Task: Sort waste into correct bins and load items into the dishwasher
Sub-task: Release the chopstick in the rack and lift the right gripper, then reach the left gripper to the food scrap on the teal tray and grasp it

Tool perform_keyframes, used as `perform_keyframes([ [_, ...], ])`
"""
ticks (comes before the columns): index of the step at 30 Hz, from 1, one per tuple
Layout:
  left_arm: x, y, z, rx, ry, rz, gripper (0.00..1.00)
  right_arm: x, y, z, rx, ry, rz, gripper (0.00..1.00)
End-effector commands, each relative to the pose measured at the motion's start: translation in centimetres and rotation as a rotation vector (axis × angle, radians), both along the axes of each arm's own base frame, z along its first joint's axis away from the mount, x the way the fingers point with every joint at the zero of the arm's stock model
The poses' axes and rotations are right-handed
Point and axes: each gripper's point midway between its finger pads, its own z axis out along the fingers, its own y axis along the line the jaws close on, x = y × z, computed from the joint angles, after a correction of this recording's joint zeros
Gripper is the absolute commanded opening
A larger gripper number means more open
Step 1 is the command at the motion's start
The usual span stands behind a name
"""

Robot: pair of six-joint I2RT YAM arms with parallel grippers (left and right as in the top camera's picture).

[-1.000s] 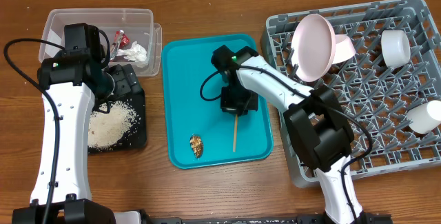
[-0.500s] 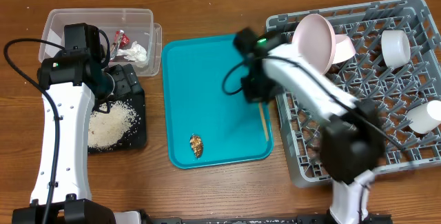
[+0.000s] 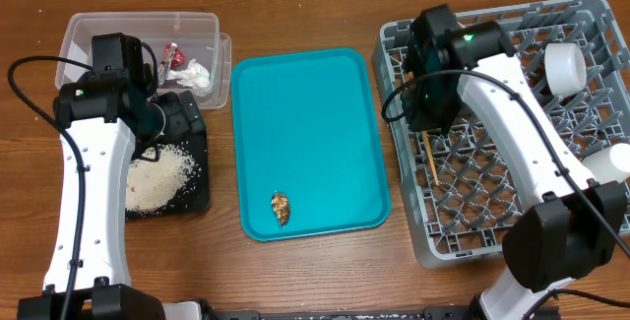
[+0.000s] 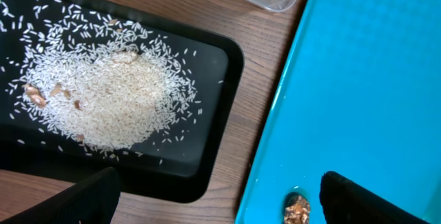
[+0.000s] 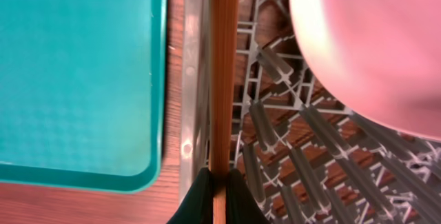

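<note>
Bench (image 3: 295, 15): wooden, carrying everything listed here.
Dish rack (image 3: 482, 226): grey, just right of the teal tray, a thin strip of wood between.
Teal tray (image 3: 310, 113): middle of the bench.
Clear tub (image 3: 84, 27): left of the teal tray's far end.
Black tray (image 3: 200, 187): left of the teal tray, close but apart.
Plate (image 5: 372, 45): pinkish, tilted in the rack, right of the teal tray.
Left jaws: spread wide, holding nothing, over the black tray, left of the teal tray.
Right jaws: clenched on the chopsticks, above the rack wall nearest the teal tray.
Chopsticks (image 3: 430, 158): right of the teal tray, over the rack's lattice, just inside that wall.
Rice (image 3: 157, 177): heaped in the black tray.
Tissue (image 3: 197, 74): in the clear tub, at the end nearer the teal tray.
Wrapper (image 3: 172, 56): in the tub beside the tissue.
Food scrap (image 3: 281, 207): on the teal tray, near its front edge.
</note>
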Motion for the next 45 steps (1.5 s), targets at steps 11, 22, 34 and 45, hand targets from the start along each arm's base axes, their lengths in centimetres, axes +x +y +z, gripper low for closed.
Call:
perform_keyframes([
  [11, -0.1, -1.7, 1.0, -0.077, -0.026, -0.027, 0.95, -1.5, -0.6, -4.4, -0.02, 0.071, 0.047, 0.22],
  [22, -0.9, -6.8, 0.7, -0.063, 0.001, -0.301, 0.99, 0.6, -0.7, 0.9, 0.05, -0.094, -0.038, 0.46],
  [34, -5.4, -15.1, -4.3, -0.053, 0.182, -0.704, 1.0, 1.9, -10.3, 8.6, 0.206, -0.349, -0.501, 0.84],
  [45, -10.2, -17.3, -11.8, -0.038, 0.472, -0.775, 0.99, 1.4, -12.5, 8.3, 0.213, -0.326, -0.572, 0.85],
])
